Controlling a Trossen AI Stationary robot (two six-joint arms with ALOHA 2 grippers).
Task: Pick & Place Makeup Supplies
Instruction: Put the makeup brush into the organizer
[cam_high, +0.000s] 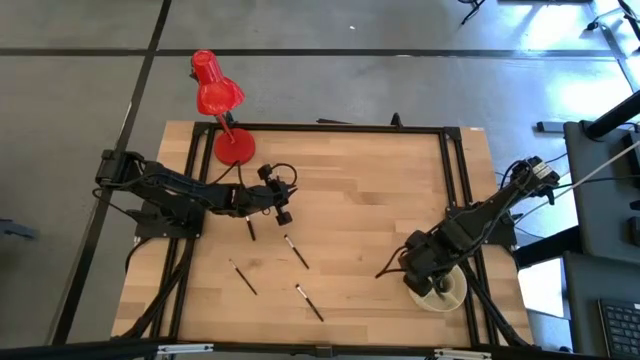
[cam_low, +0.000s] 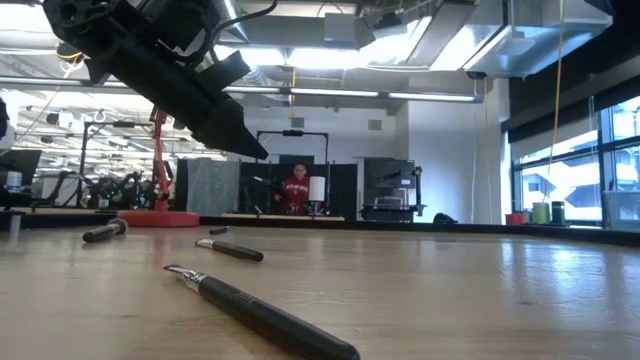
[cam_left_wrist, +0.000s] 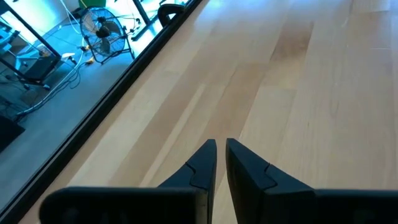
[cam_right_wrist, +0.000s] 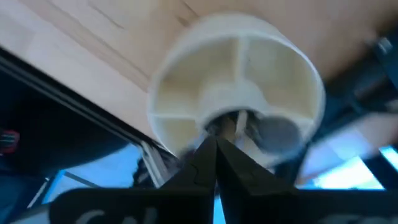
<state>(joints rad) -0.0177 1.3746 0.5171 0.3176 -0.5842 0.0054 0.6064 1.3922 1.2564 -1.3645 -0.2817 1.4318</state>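
Note:
Several makeup brushes lie loose on the wooden table: one (cam_high: 250, 228) just under my left gripper (cam_high: 283, 213), others (cam_high: 295, 250) (cam_high: 243, 277) (cam_high: 309, 302) nearer the front edge. The low view shows four brushes (cam_low: 260, 315) (cam_low: 230, 249) (cam_low: 105, 231) flat on the wood. My left gripper (cam_left_wrist: 221, 158) hovers above bare wood, fingers nearly together with nothing between them. My right gripper (cam_right_wrist: 216, 149) is shut right over the middle of a cream round holder (cam_right_wrist: 186, 74) with compartments, at the table's front right (cam_high: 452, 292). I cannot tell what lies inside it.
A red desk lamp (cam_high: 215, 95) stands at the back left of the table, its base (cam_high: 234, 146) close behind the left arm. A black frame rail (cam_high: 320, 127) rings the table. A thin dark cable (cam_high: 388, 267) juts out beside the right arm. A person (cam_low: 296, 190) sits far off.

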